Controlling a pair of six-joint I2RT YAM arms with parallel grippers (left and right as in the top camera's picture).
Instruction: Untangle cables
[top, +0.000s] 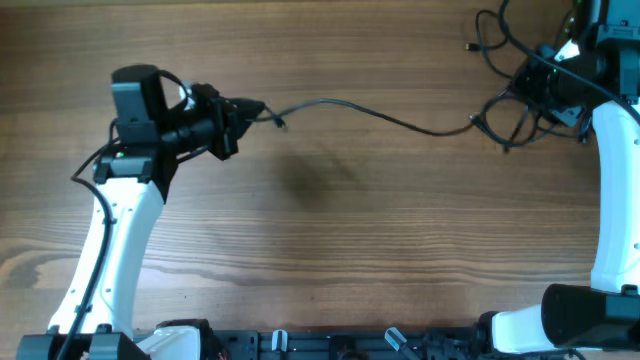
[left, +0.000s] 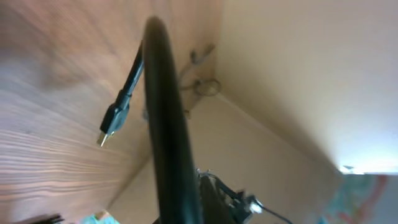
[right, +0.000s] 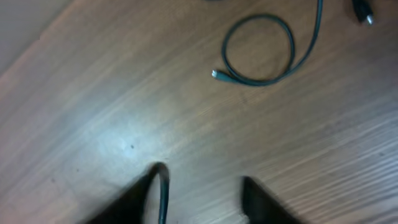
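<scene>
Brown wood grain runs across the whole table (top: 330, 230), and past its far edge the left wrist camera catches a plain beige wall (left: 298, 74). Two white arms reach in from the near side, the left arm (top: 120, 240) bent toward the middle and the right arm (top: 612, 200) stretched to the far right corner.

A tangle of cables (top: 515, 110) lies in that corner, under and around the right arm's dark wrist. From it a single black cable (top: 400, 122) trails leftward in a shallow curve over bare wood to the left gripper (top: 255, 106). That gripper looks pinched narrow on the cable close to its end, with the plug (top: 282, 122) hanging free just beyond the tips; its wrist view is blurred, with one dark finger (left: 163, 124) in front and the plug beside it.

The right gripper (right: 204, 175) stands wide, with bare table between its fingers and a thin strand (right: 164, 190) at the inner edge of one. A small cable loop (right: 256, 83) lies flat beyond it, well apart.
</scene>
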